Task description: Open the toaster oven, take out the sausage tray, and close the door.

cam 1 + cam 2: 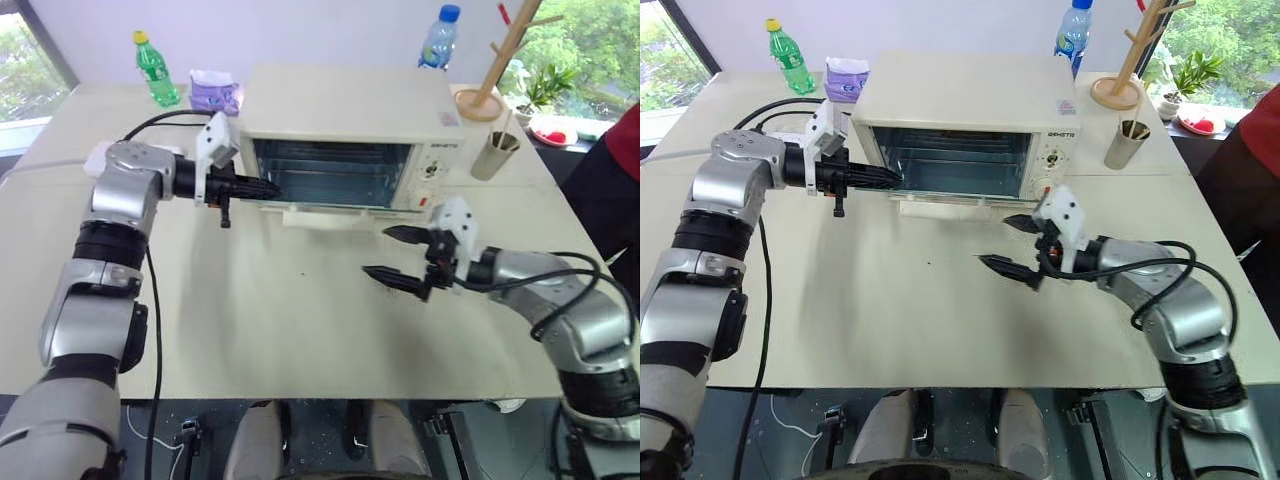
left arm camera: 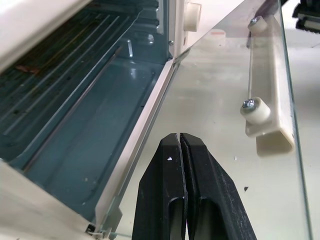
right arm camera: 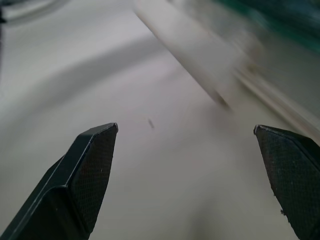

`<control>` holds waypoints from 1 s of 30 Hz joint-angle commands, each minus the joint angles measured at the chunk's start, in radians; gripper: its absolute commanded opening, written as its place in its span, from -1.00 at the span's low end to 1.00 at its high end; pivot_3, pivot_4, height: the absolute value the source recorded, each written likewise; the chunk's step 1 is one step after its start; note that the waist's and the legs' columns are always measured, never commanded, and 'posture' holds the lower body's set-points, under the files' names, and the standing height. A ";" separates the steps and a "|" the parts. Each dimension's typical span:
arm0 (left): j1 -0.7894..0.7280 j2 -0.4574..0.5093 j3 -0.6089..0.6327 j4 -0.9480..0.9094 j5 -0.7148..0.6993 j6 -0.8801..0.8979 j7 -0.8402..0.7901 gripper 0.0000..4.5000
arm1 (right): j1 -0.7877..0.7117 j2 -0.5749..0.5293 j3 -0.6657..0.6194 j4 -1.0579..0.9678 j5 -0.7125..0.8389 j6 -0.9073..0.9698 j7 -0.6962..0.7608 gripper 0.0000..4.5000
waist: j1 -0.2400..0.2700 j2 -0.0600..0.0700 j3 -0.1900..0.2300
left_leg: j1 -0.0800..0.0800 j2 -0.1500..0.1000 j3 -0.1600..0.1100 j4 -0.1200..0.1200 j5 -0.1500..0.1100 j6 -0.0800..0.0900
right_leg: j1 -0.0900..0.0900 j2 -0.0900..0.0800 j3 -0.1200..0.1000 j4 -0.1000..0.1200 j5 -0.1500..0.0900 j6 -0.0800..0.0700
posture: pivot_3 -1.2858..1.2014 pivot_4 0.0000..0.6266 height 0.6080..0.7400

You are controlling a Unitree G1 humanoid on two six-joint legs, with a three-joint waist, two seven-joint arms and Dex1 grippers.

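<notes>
Left wrist view: my clenched left pincer hovers over the door, folded partway down from the toaster oven; my right pincer gapes released nearby.

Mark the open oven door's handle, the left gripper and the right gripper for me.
door handle [image 2: 267, 107]: left wrist view, middle of the white bar.
left gripper [image 2: 180, 137]: left wrist view, tips of the shut black fingers.
right gripper [image 1: 392, 252]: left eye view, gap between the open fingertips.

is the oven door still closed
No, the door is folded partway down in front of the toaster oven, its white handle bar seen through the glass, with the shut left gripper above it.
</notes>
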 commanded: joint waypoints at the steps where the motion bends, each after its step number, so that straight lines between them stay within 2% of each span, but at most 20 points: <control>1: 0.003 -0.001 0.028 -0.051 -0.019 0.006 0.002 -0.97 | 0.002 -0.044 -0.039 -0.038 0.013 0.007 0.014 1.00 | -0.002 0.000 0.000 | 0.000 0.000 0.000 0.000 0.000 0.000 | 0.000 0.000 0.000 0.000 0.000 0.000 | 0.03 -0.52 0.73; 3: 0.016 -0.001 0.032 -0.069 -0.022 0.015 0.004 -0.97 | 0.026 -0.095 -0.064 -0.060 0.042 0.020 0.062 1.00 | -0.001 0.000 0.000 | 0.000 0.001 0.000 0.000 0.000 0.000 | 0.000 0.001 0.000 0.000 0.000 0.000 | 0.03 -0.52 0.73; 6: 0.045 0.001 0.035 -0.102 -0.030 0.034 0.009 -0.97 | 0.060 -0.184 -0.155 -0.101 0.159 0.068 0.171 1.00 | 0.003 0.000 0.000 | 0.000 0.001 0.000 0.000 0.000 0.000 | 0.000 0.001 0.000 0.000 0.000 0.000 | 0.03 -0.52 0.73; 9: 0.088 0.007 0.042 -0.145 -0.041 0.057 0.019 -0.97 | 0.042 -0.240 -0.255 -0.095 0.287 0.140 0.215 1.00 | 0.002 0.000 0.000 | 0.000 0.001 -0.001 0.000 0.000 0.000 | 0.000 0.001 0.000 0.000 0.000 0.000 | 0.03 -0.52 0.73; 14: 0.192 0.025 0.054 -0.263 -0.066 0.122 0.034 -0.97 | -0.077 -0.275 -0.321 0.005 0.354 0.207 0.162 1.00 | -0.002 0.000 0.000 | 0.002 0.001 -0.001 0.000 0.000 0.000 | 0.002 0.001 0.000 0.000 0.000 0.000 | 0.03 -0.52 0.73; 18: 0.292 0.032 0.047 -0.369 -0.086 0.176 0.051 -0.97 | -0.164 -0.265 -0.266 0.091 0.273 0.187 0.091 1.00 | 0.001 0.000 0.000 | 0.002 0.001 -0.001 0.000 0.000 0.000 | 0.002 0.001 0.000 0.000 0.000 0.000 | 0.03 -0.52 0.73; 21: 0.344 0.029 0.037 -0.412 -0.078 0.187 0.072 -0.59 | -0.187 -0.241 -0.235 0.113 0.241 0.173 0.059 1.00 | 0.004 0.000 0.000 | 0.002 0.001 -0.001 0.000 0.000 0.000 | 0.002 0.000 0.000 0.000 0.000 0.000 | 0.03 -0.52 0.73; 27: 0.383 0.018 0.011 -0.389 -0.034 0.141 0.118 0.83 | -0.191 -0.205 -0.211 0.091 0.240 0.170 0.030 1.00 | 0.004 0.000 0.000 | 0.001 0.000 -0.001 0.000 0.000 0.000 | 0.002 0.000 0.000 0.000 0.000 0.000 | 0.03 -0.52 0.73; 28: 0.382 0.016 0.009 -0.379 -0.028 0.136 0.126 0.95 | -0.191 -0.204 -0.210 0.087 0.242 0.171 0.027 1.00 | 0.003 0.000 0.000 | 0.001 0.000 -0.001 0.000 0.000 0.000 | 0.002 0.000 0.000 0.000 0.000 0.000 | 0.03 -0.52 0.73; 30: 0.378 0.012 0.008 -0.355 -0.018 0.122 0.144 0.95 | -0.192 -0.200 -0.208 0.083 0.245 0.172 0.022 1.00 | 0.003 0.000 0.000 | 0.001 0.000 -0.001 0.000 0.000 0.000 | 0.002 0.000 0.000 0.000 0.000 0.000 | 0.03 -0.52 0.73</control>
